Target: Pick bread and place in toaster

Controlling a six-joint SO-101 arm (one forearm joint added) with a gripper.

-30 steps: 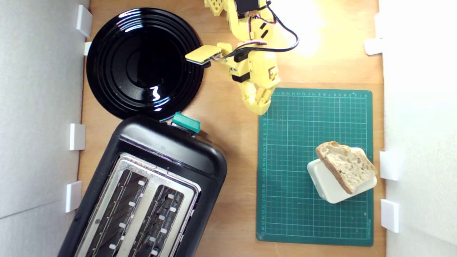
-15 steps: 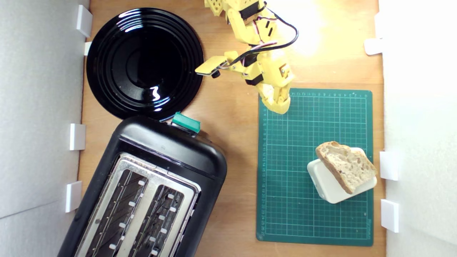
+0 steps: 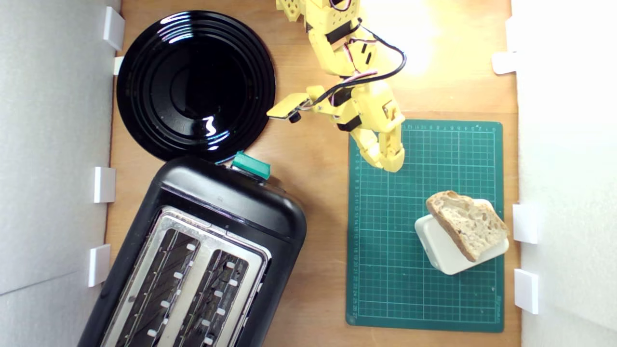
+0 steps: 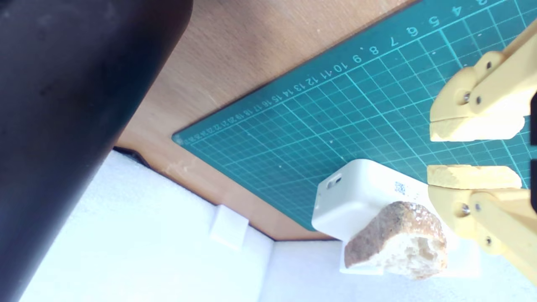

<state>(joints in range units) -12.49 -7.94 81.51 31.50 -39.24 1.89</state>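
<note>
The bread [image 3: 470, 231], a thick slice with pale holey crumb and brown crust, leans on a white rounded block [image 3: 436, 253] at the exterior view's right side of the green mat. In the wrist view the bread [image 4: 398, 243] rests against the same block [image 4: 356, 197]. My yellow gripper [image 3: 391, 164] hovers over the mat's upper left part, well short of the bread. Its fingers stand slightly open and hold nothing [image 4: 432, 153]. The black toaster [image 3: 226, 197], with a silver top, two slots and a green lever knob [image 3: 250, 165], fills the lower left of the exterior view.
A round black plate [image 3: 144, 43] lies on the wooden table above the toaster. The green cutting mat [image 3: 395, 270] covers the right half. White foam walls with white clips [image 3: 525, 223] border both sides. A dark bulk [image 4: 63, 105] fills one side of the wrist view.
The arm has swung toward the exterior view's right and lower, from the mat's upper left edge a little further onto the mat, nearer the bread. Bread and toaster have not moved.
</note>
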